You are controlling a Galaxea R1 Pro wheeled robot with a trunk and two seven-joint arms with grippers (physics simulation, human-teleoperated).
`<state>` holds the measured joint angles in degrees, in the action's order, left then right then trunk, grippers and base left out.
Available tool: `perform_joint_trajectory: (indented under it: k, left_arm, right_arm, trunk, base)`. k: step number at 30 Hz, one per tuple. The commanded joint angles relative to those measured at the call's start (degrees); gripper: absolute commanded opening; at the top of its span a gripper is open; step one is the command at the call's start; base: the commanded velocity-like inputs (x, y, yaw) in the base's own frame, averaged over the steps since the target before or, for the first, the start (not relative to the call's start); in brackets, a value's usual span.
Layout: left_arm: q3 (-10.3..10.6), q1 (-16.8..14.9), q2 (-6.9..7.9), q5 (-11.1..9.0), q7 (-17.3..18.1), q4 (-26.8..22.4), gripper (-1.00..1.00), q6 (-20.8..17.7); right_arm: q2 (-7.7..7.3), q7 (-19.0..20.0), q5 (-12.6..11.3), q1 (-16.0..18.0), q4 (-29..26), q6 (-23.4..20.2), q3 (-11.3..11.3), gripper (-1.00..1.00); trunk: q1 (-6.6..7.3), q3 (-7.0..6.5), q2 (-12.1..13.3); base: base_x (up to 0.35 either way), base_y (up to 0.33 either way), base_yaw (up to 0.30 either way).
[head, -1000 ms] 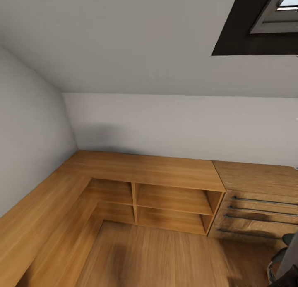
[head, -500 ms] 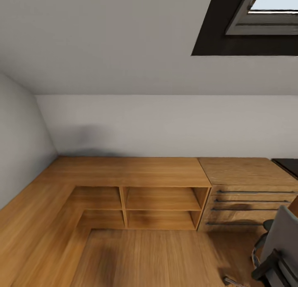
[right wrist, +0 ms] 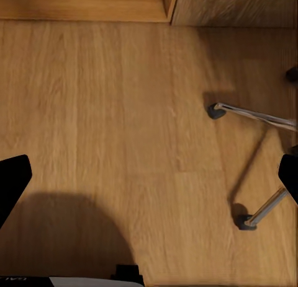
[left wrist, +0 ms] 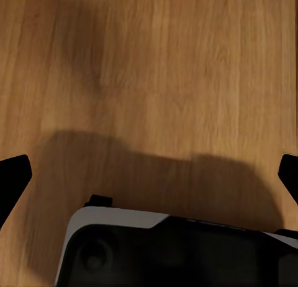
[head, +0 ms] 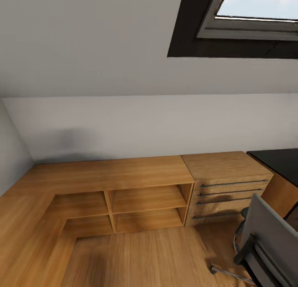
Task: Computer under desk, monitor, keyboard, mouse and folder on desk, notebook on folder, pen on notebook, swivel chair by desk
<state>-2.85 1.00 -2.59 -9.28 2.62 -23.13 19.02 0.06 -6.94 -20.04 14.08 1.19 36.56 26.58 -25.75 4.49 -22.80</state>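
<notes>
Hanging low over the bare wood-plank floor, the left gripper points straight down with its two black fingertips spread wide at the frame edges and nothing between them; the right gripper hangs the same way, fully spread and empty (a carrying posture, I judge, suited to driving rather than reaching). Under the right gripper lie thin metal legs and dark castors, which belong to the grey swivel chair seen from the head view at the lower right, back toward the camera; its seat is hidden, so whether the folder lies on it cannot be told. Beyond the chair stands a wooden drawer unit with four dark bar handles, all drawers closed, and beside it a low oak corner shelf unit whose four open compartments hold nothing. At the far right a dark-topped desk edge shows, bare where visible. Above it all, a dark-framed skylight is set into the sloped ceiling.
</notes>
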Motion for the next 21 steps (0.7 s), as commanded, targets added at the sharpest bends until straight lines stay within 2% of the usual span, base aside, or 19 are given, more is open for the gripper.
perform_joint_trajectory:
  k: [1,21]
  left_arm:
    - [-0.3,0.0,-0.05,-0.2,0.3,0.2,1.00,0.1]
    - [-0.3,0.0,-0.05,-0.2,0.3,1.5,1.00,0.6]
  right_arm:
    - [0.03,-0.3,-0.2,0.1,0.1,0.2,0.5,1.00]
    - [0.05,-0.3,-0.1,0.1,0.1,0.1,0.5,1.00]
  trunk:
    - [-0.04,0.06,-0.1]
    - [-0.04,-0.91,-0.1]
  base:
    - [0.000,0.000,-0.249]
    - [0.000,0.000,-0.244]
